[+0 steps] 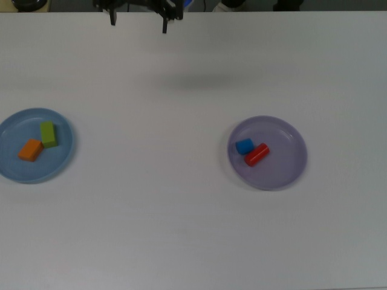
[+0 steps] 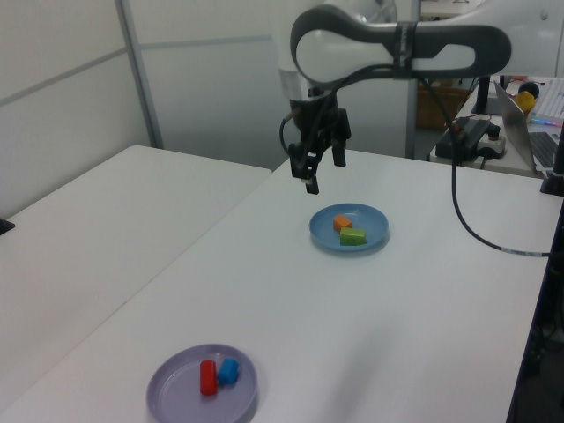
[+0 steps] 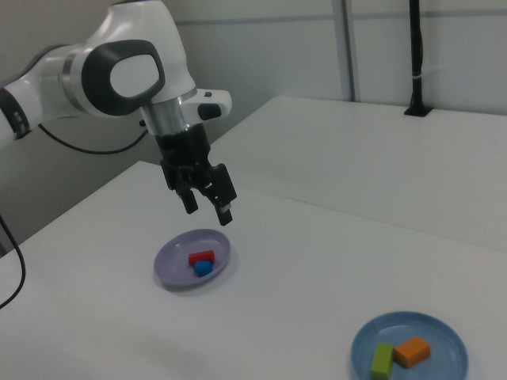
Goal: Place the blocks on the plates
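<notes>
Gripper [image 3: 206, 202] raised, jaws spread, empty, well apart from lavender plate [image 1: 287, 172]. Red block [image 1: 257, 155], blue block [image 1: 244, 146] touching inside it; orange block [image 1: 30, 150], green block [image 1: 49, 134] on blue plate [image 1: 63, 160]. Task looks complete.
</notes>
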`<action>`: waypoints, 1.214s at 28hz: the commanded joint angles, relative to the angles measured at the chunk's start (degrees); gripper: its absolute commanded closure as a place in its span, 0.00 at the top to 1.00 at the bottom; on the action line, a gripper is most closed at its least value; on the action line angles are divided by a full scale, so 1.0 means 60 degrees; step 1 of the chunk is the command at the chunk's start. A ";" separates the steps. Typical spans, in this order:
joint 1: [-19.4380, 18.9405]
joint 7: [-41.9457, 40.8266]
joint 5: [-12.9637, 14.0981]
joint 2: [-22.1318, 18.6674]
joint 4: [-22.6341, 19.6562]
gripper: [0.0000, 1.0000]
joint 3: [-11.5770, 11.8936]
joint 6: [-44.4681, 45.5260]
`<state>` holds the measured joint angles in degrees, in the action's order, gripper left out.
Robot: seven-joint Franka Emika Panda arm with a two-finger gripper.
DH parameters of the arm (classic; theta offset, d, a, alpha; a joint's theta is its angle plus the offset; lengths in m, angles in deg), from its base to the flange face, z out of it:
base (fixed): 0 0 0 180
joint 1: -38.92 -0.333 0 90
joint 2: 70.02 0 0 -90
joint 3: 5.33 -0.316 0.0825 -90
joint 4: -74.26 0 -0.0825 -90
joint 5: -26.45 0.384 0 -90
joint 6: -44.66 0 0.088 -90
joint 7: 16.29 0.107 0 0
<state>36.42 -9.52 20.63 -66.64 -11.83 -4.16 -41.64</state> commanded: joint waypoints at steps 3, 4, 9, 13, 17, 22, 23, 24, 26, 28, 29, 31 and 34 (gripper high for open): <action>0.0036 -0.0280 0.0106 -0.0327 -0.0476 1.00 0.0039 -0.0205; 0.0036 -0.0280 0.0106 -0.0342 -0.0490 1.00 0.0054 -0.0381; 0.0065 -0.0251 0.0092 -0.0386 -0.0535 1.00 0.0083 -0.0822; 0.0212 -0.0163 0.0253 -0.0445 -0.0447 1.00 0.0230 -0.1012; 0.0212 -0.0163 0.0282 -0.0430 -0.0447 1.00 0.0230 -0.1158; 0.0227 -0.0119 0.0340 -0.0386 -0.0447 1.00 0.0230 -0.1437; 0.0241 -0.0017 0.0515 -0.0372 -0.0447 1.00 0.0259 -0.1510; 0.0256 -0.0016 0.0633 -0.0372 -0.0447 1.00 0.0288 -0.1525; 0.0285 -0.0060 0.0736 -0.0357 -0.0447 1.00 0.0332 -0.1525; 0.0285 -0.0060 0.0736 -0.0328 -0.0447 1.00 0.0332 -0.1510; 0.0285 -0.0060 0.0736 -0.0328 -0.0461 1.00 0.0332 -0.1496; 0.0270 -0.0060 0.0736 -0.0342 -0.0490 1.00 0.0332 -0.1466; 0.0270 -0.0060 0.0736 -0.0328 -0.0491 1.00 0.0332 -0.1466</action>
<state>38.12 -9.76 23.81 -67.82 -13.20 -2.69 -49.04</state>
